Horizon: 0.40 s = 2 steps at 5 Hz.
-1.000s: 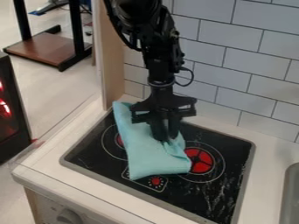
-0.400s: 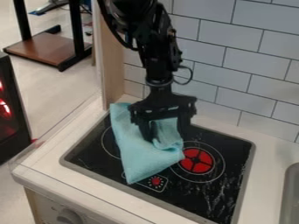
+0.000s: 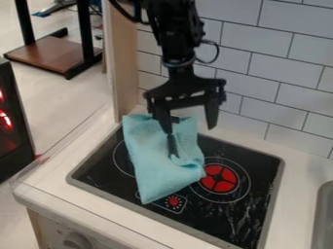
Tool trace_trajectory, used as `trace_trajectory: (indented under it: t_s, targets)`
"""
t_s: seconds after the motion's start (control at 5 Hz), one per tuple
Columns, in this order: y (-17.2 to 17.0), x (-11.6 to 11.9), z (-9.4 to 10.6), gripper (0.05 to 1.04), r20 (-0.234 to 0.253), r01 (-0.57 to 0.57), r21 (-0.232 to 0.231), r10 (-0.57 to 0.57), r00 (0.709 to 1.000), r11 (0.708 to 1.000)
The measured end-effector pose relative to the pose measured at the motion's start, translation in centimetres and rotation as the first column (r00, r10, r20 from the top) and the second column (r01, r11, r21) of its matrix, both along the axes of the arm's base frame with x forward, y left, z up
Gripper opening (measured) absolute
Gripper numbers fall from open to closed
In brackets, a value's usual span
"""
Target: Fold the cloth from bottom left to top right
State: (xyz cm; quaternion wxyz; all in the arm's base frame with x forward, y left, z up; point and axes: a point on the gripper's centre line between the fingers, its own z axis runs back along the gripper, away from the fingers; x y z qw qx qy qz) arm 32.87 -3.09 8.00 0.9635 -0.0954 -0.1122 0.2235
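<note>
The black gripper [image 3: 190, 130] hangs over the upper right part of the cloth, its fingers spread wide with nothing held between them. Its left finger is in front of the cloth, and the right one is beyond the cloth's right edge. The light blue cloth [image 3: 158, 171] lies on the left half of the black stovetop [image 3: 248, 210], folded and bunched along its right side, with a narrow tip toward the front. A dark slit shows in the cloth below the left finger; what lies under the folds is hidden.
A red burner mark [image 3: 220, 179] is right of the cloth. Behind the stove rises a tiled wall [image 3: 261, 75], with a wooden post [image 3: 123, 63] at the back left. A sink edge [image 3: 322, 214] shows at the far right, a knob [image 3: 77, 240] at the front.
The gripper has opened, let go of the cloth and risen. The cloth's front part has shifted left, uncovering more of the red burner mark, and its upper right part now stands spread out.
</note>
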Motion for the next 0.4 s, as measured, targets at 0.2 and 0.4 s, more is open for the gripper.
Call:
trace_trajectory:
  t_s: [0.2, 0.4]
  targets:
    - [0.10, -0.27, 2.77, 0.999, 0.059, 0.008, 0.001, -0.008, 0.998, 1.000]
    - [0.25, -0.44, 2.77, 0.999, 0.057, 0.019, 0.006, -0.019, 0.998, 1.000]
